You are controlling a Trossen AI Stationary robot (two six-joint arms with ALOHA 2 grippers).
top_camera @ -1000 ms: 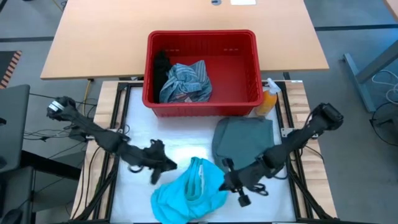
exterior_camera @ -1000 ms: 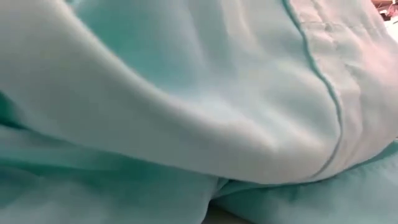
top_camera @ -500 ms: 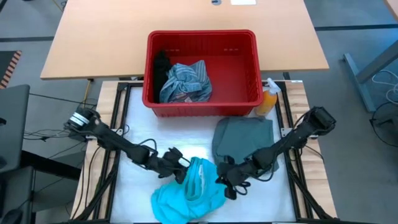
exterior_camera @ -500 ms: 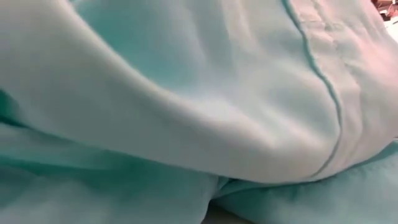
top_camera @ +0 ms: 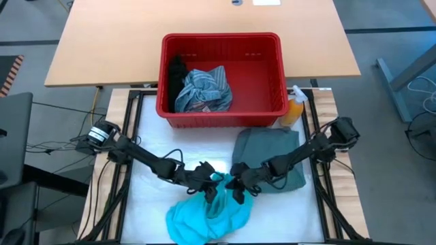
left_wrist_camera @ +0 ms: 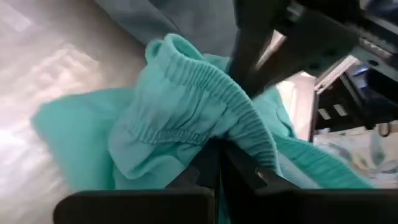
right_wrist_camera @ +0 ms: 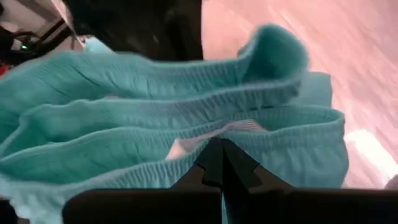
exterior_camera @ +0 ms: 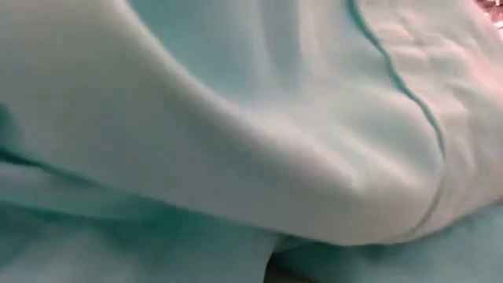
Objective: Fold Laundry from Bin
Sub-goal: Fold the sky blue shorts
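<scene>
A bright teal garment (top_camera: 204, 212) lies crumpled on the white mat near the table's front edge, and it fills the low view (exterior_camera: 236, 141). My left gripper (top_camera: 208, 185) and my right gripper (top_camera: 235, 188) meet at its far end, each shut on its elastic waistband. A dull grey-green garment (top_camera: 270, 158) lies flat on the mat, right of the grippers. The red bin (top_camera: 272, 47) stands at the mat's far edge and holds a blue-grey striped cloth (top_camera: 203, 88) and a black garment (top_camera: 177, 71). My left gripper pinches the teal garment's gathered elastic waistband (left_wrist_camera: 239, 134) between its two shut fingers, coming slanting down from the table's left. The cloth bunches up around the fingers, and the rest lies slack on the mat. Whether it has one layer or several, I cannot tell. My right gripper pinches the ribbed waistband edge (right_wrist_camera: 186, 163) between its shut fingers, slanting down from the table's right. Several folds of the band (right_wrist_camera: 155, 106) stand beyond the fingers. The garment's body rests slack on the mat.
An orange spray bottle (top_camera: 294, 110) stands by the bin's right near corner. Black frame rails (top_camera: 129, 136) run along both sides of the mat. Bare white mat (top_camera: 174, 146) shows between the bin and the teal garment. A wooden table (top_camera: 102, 41) lies behind.
Both grippers have come down and inward to the teal garment's far end, the left from the table's left, the right from its right, each rolling its wrist. They now meet at the waistband. The garment's right side has been drawn in and its far edge bunched.
</scene>
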